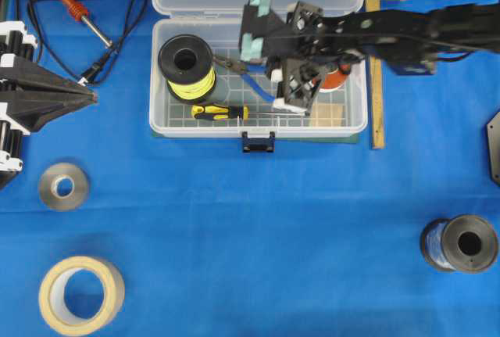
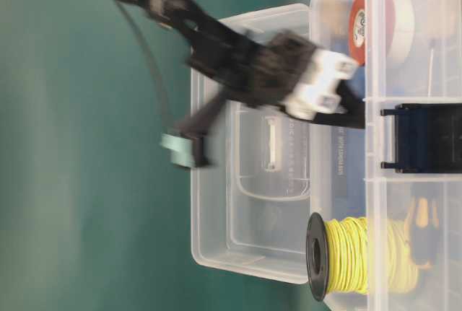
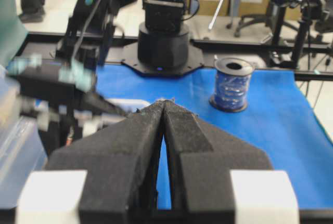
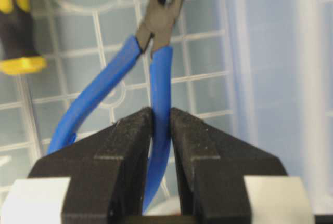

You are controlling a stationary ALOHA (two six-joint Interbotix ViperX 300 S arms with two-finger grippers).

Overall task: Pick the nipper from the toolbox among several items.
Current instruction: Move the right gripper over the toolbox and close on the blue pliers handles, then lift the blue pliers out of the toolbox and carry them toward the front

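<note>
While the right gripper (image 4: 160, 125) sits inside the toolbox (image 1: 160, 110), its fingers (image 4: 125, 146) are closed on 1 blue handle of the nipper (image 4: 156, 42); the other handle curves off to the side, free. Nipper jaws point away from the wrist camera, over the gridded floor. In the overhead view the nipper (image 1: 248, 77) lies mid-box, between the yellow wire spool (image 1: 187, 66) and the red-orange tape roll (image 1: 337, 79), with the yellow-black screwdriver (image 1: 220, 112) near the front wall, just above the blue latch (image 1: 258, 143). Tan block (image 1: 328, 115) is at the front, under the arm. Lid is open, hinged back. Left gripper (image 1: 92, 97) is parked at the counter (image 1: 258, 235) edge, well apart from the box, fingers (image 3: 138, 151) pressed together, holding nothing. Loose on the blue counter: soldering iron (image 1: 74, 8), 2 tape rolls (image 1: 81, 294), dark spool (image 1: 461, 245).
</note>
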